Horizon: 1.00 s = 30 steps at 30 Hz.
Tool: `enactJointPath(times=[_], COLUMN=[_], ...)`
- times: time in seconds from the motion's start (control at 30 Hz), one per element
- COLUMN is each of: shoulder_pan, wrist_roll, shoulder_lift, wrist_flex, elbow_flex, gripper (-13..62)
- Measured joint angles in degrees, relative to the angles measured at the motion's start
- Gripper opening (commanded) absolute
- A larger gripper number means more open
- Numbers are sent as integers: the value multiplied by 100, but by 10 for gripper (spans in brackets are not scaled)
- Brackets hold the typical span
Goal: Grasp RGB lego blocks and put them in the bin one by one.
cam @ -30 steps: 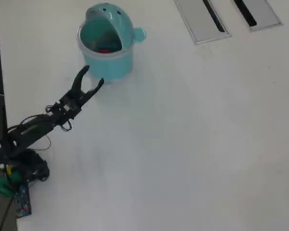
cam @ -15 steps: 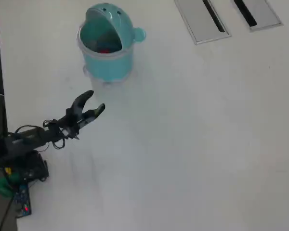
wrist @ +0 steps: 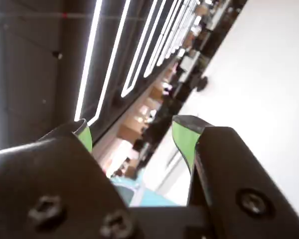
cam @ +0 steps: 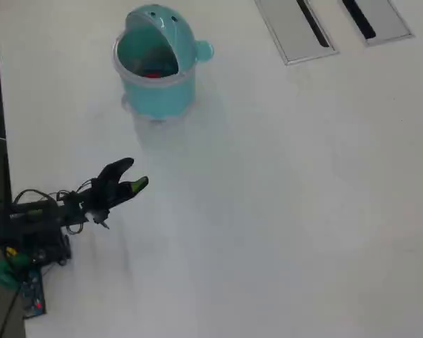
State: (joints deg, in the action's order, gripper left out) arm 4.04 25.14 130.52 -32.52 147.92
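near the lower left of the overhead view my black hand with green-padded fingertips (cam: 131, 175) hangs over the bare white counter (cam: 289, 197), fingers spread apart and holding nothing; the wrist view shows the same open gap between the green pads (wrist: 183, 139), empty. a second ago it sat right beside the teal-blue round plastic bin with the domed hood lid (cam: 155, 65); now it has drawn back toward the arm's base and is well apart from it. the bin has not moved, upright near the top left, and i can make out a small red lego block (cam: 152, 73) inside the opening. i can't tell whether the blue or yellow-green block lies in there too. no loose block shows on the counter, so i judge a drop just finished and the task is at or near its end.
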Motion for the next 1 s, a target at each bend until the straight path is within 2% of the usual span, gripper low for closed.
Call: enactJointPath(times=[0.5,1.0], shoulder_pan=[-141,-369], wrist_roll=[-422,-756], shoulder_lift=[62,70], wrist_flex=[-615,-1283], elbow_flex=[2118,2865], gripper=[308,309])
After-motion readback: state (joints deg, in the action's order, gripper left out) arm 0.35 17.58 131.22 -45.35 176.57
